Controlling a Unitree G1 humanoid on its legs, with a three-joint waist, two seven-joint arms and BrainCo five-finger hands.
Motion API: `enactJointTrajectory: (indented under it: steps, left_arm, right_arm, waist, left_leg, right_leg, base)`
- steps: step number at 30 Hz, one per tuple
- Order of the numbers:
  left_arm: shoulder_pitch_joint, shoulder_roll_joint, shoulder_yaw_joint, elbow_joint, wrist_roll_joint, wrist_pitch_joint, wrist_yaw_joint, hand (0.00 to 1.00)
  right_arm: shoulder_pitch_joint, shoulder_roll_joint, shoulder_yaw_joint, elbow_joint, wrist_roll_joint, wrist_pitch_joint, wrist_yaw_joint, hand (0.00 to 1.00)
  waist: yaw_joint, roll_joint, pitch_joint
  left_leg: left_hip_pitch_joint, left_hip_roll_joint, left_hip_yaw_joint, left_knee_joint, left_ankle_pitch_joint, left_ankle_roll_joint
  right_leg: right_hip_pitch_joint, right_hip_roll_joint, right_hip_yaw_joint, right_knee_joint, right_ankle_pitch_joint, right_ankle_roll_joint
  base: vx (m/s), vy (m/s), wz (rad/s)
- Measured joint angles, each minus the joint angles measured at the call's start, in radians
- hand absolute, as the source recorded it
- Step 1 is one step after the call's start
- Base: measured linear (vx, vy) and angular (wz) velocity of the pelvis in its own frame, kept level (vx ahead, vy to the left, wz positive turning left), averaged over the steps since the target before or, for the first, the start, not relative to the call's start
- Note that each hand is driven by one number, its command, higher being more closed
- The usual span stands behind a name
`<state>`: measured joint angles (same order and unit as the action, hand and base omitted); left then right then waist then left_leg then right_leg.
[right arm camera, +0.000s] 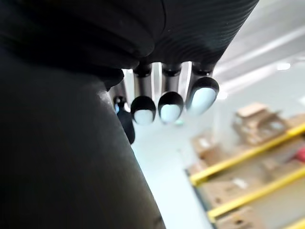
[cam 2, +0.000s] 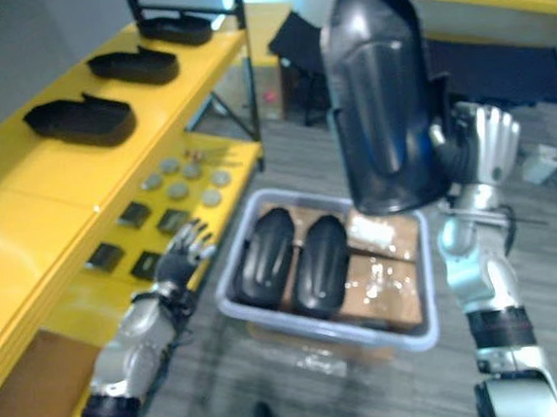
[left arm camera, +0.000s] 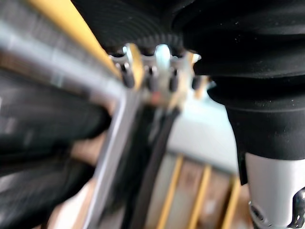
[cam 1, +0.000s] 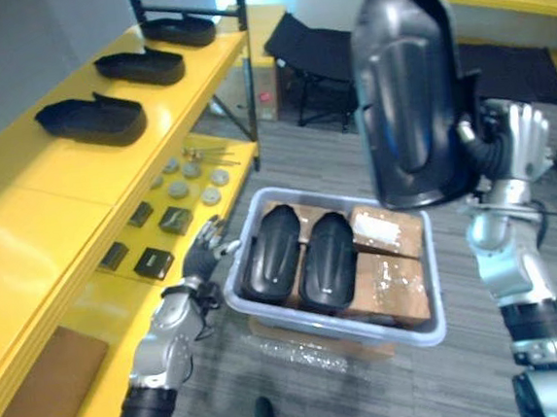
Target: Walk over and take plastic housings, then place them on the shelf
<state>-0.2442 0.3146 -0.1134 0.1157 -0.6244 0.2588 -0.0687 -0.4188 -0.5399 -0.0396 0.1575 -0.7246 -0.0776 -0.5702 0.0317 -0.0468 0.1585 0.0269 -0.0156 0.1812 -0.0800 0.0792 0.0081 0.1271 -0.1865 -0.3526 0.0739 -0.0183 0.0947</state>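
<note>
Your right hand (cam 1: 518,139) is raised high and holds one black housing (cam 1: 407,90) upright: its long axis runs straight up and down, the narrower rounded end points up, the broad end points down, and its glossy outer face is turned toward you. The hand sits at the housing's lower right edge, and in the wrist view the pale-tipped fingers (right arm camera: 170,106) are curled close against the dark shell, so read it as gripping that edge; the thumb is hidden behind the part. Below and to the left of that hand is a pale bin (cam 1: 436,331) on the floor, with two housings (cam 1: 271,253) lying side by side in its left half, long axes running away from you, and brown boxes (cam 1: 391,272) in its right half. Your left hand (cam 1: 203,254) is low, its fingers spread and holding nothing, just beside the bin's left rim; whether it touches the rim you cannot tell. Further left of that hand runs the yellow shelf (cam 1: 81,177), with three housings (cam 1: 92,119) laid in a row on its top level, well apart from each other, and small parts (cam 1: 190,182) on the level beneath.
</note>
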Motion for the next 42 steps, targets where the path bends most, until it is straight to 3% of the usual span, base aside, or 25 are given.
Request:
enactJointTrajectory:
  steps: [9,15,20,31,42]
  left_arm:
    - [-0.054,0.0,-0.031,0.116,-0.151,0.011,0.057,0.0]
    - [-0.072,-0.011,-0.051,0.153,-0.201,0.005,0.126,0.0]
    - [-0.073,-0.046,-0.06,0.153,-0.22,-0.006,0.128,0.0]
    - [-0.111,-0.085,-0.145,0.133,-0.472,-0.04,0.026,0.0]
    - [-0.111,-0.097,-0.195,0.066,-0.516,-0.038,-0.029,0.0]
  right_arm:
    - [-0.035,-0.008,0.073,0.008,-0.037,-0.114,0.01,1.0]
    - [-0.035,-0.007,0.113,0.025,-0.062,-0.124,0.039,1.0]
    - [-0.034,0.015,0.149,0.058,-0.076,-0.133,0.052,1.0]
    - [-0.015,0.071,0.224,0.127,-0.1,-0.144,0.052,1.0]
    - [-0.015,0.076,0.303,0.142,-0.108,-0.143,0.069,1.0]
  waist:
    - [-0.016,0.013,-0.03]
    - [-0.017,0.014,-0.032]
    - [-0.017,0.013,-0.032]
    - [-0.013,0.001,-0.041]
    - [-0.013,0.0,-0.041]
  left_leg:
    - [0.001,0.008,0.019,-0.009,0.016,-0.003]
    - [-0.013,0.02,0.016,-0.01,0.035,-0.008]
    - [-0.017,0.022,0.01,-0.01,0.043,-0.009]
    - [-0.03,0.018,-0.018,-0.01,0.06,-0.011]
    - [-0.033,0.021,-0.028,-0.01,0.063,-0.009]
  right_leg:
    - [0.012,0.013,0.004,-0.042,0.0,0.0]
    - [0.011,0.029,0.0,-0.064,0.006,0.0]
    - [0.011,0.033,-0.004,-0.069,0.01,0.0]
    - [0.014,0.034,-0.026,-0.08,0.016,0.0]
    - [0.015,0.038,-0.032,-0.082,0.017,0.0]
  base:
    - [-0.05,-0.003,-0.06]
    - [-0.06,-0.015,0.02]
    - [0.0,0.004,0.01]
    - [0.01,0.01,0.05]
    - [0.0,0.008,0.01]
